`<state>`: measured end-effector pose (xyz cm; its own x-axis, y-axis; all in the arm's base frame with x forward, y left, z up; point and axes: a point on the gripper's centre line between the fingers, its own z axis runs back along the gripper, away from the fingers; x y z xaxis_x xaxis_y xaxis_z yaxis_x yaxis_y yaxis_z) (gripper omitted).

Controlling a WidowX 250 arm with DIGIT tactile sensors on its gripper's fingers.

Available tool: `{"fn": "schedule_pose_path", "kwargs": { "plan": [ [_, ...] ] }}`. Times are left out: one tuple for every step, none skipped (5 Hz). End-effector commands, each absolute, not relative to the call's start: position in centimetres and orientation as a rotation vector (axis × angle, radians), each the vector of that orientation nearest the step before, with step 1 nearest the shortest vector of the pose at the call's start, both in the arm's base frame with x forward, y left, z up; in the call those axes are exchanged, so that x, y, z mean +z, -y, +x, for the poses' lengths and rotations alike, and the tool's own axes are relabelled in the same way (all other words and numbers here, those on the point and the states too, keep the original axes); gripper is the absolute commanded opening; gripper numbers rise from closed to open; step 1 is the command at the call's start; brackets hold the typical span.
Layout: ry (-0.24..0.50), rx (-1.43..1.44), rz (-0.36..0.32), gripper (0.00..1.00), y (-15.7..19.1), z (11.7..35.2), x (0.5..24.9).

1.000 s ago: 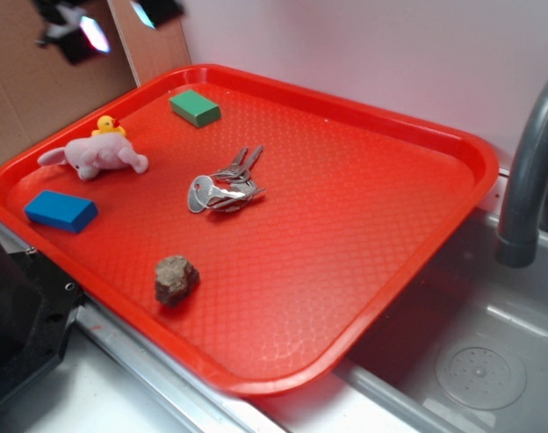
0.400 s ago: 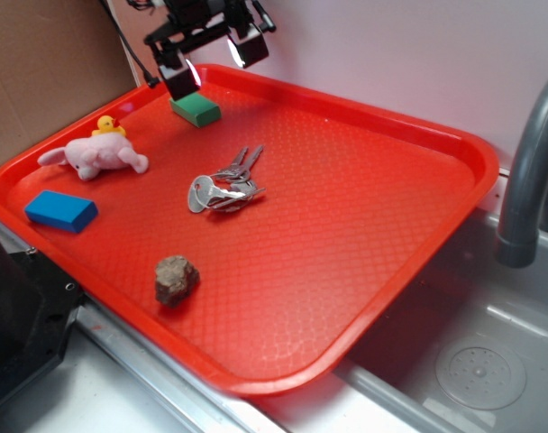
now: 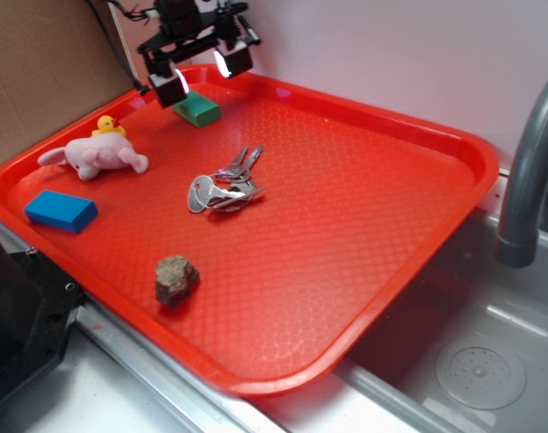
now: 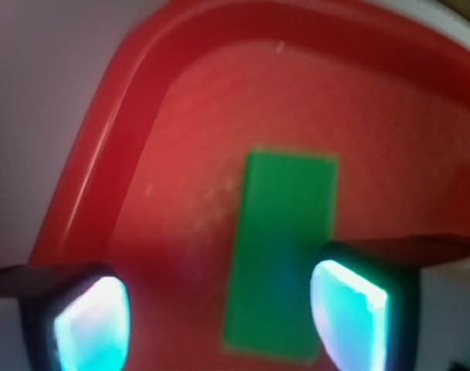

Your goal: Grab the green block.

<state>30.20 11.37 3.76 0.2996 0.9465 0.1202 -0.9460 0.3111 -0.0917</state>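
Blue block [image 3: 60, 210]: lay flat near the left rim of the red tray [image 3: 364, 225]. Not the task's thing.

Pink plush toy [image 3: 94, 156] with small yellow duck [image 3: 107, 125] just behind it: lay near the tray's left rim, further back than the blue block, well apart from the claw.

Claw [image 3: 199, 72]: hovered over the tray's far left corner, spread wide and holding nothing, its lit pads [image 3: 223, 63] glowing. In the wrist view the claw [image 4: 219, 318] was off-centre, one pad standing over bare tray and the other overlapping the block's long edge.

Green block [image 3: 197, 109]: lay flat on the tray floor in that far corner, near the back rim, directly below the claw. In the wrist view the green block [image 4: 283, 255] ran lengthwise away from the camera.

Keys [image 3: 224, 186]: bunch on a ring, mid-tray, clear of the work.

Brown stone [image 3: 176, 278]: near the tray's front edge.

Step in hand, by judgement: approach and alignment above the block; grasp not yet made. Next move likely called for a small sideways shift to centre the block between the jaws, then descent and closing across its narrow width.
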Motion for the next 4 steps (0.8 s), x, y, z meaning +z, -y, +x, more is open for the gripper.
{"fn": "schedule_pose_path", "kwargs": {
  "plan": [
    [0.177,1.259,-0.016,1.0,-13.3,29.2,4.1],
    [0.168,1.244,-0.015,1.0,-12.5,30.0,2.6],
    [0.14,1.232,0.003,1.0,-11.8,31.0,1.5],
    [0.145,1.214,0.006,0.0,-11.2,30.8,1.6]
  ]
}}
